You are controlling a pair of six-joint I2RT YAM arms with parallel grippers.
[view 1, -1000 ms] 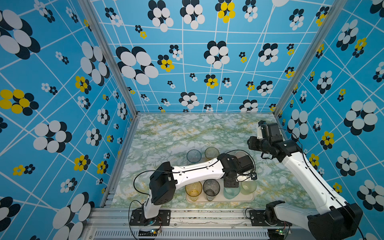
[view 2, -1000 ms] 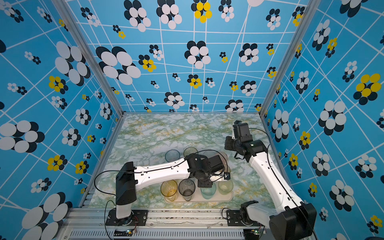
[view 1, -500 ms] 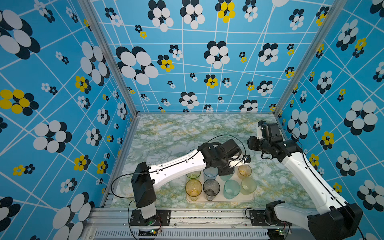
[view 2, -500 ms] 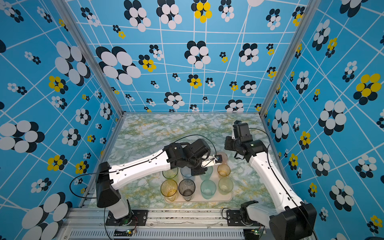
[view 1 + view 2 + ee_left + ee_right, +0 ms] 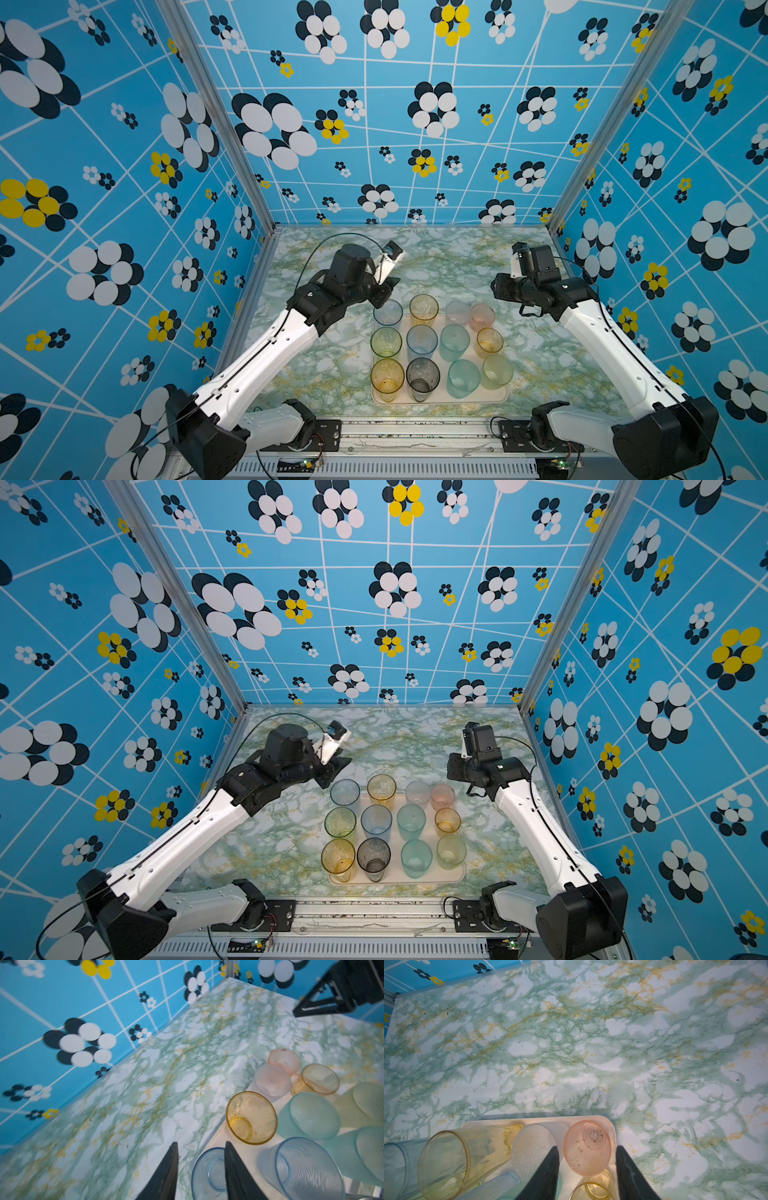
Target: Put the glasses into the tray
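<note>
The cream tray [image 5: 440,401] [image 5: 395,881] holds several tinted glasses standing in rows. My left gripper [image 5: 388,286] [image 5: 338,766] [image 5: 201,1167] hovers open over the blue-grey glass [image 5: 387,311] [image 5: 207,1172] at the tray's back left corner. One finger is in front of its mouth, the other is outside it, and neither touches it. My right gripper [image 5: 498,290] [image 5: 587,1172] hangs open above the pink glass [image 5: 482,316] [image 5: 586,1147] at the back right corner, holding nothing. An amber glass [image 5: 424,308] [image 5: 251,1118] and a clear one [image 5: 457,311] [image 5: 533,1147] stand between those two.
The tray's rim [image 5: 610,1124] lies near the table's front edge. Marbled tabletop [image 5: 436,262] stretches behind the tray up to the blue flowered back wall [image 5: 415,124]. Side walls close in on both arms.
My left arm has swung from over the tray's front right, across the glasses, to its back left corner. The right arm has hardly moved.
</note>
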